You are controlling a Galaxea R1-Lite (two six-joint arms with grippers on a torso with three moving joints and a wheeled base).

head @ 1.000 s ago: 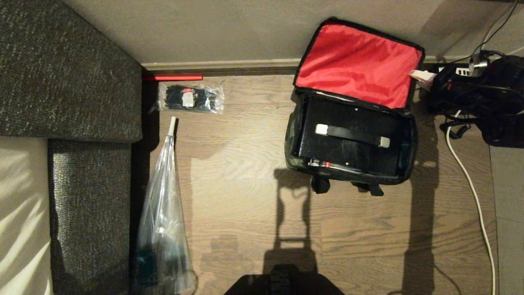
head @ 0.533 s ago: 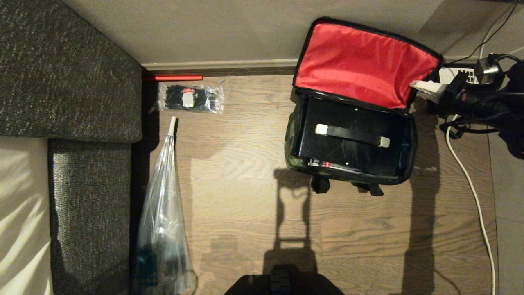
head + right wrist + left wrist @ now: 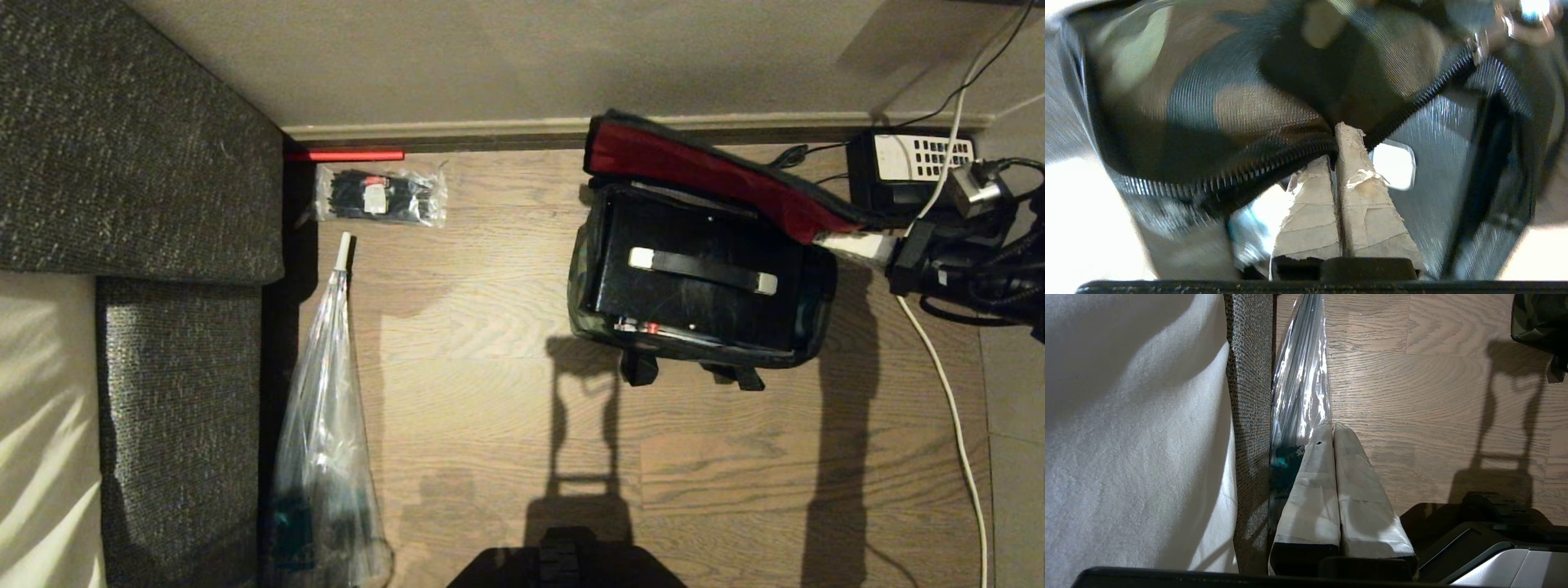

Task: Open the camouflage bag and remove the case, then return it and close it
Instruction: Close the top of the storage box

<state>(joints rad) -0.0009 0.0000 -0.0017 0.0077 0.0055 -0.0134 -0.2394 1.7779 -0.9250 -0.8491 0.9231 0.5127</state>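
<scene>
Left end effector [image 3: 1333,433] parked, closed on nothing, beside the sofa. Flat rigid black case [image 3: 694,269] sits inside the boxy camouflage fabric bag [image 3: 584,278] on the floor. Right end effector [image 3: 857,242] pinches the red-lined lid edge; swing it fully over the case, aligning zipper halves.

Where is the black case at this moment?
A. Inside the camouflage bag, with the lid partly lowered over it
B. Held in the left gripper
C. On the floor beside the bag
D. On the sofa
A: the case sits inside the camouflage bag, whose red-lined lid slants over its far edge.
</scene>
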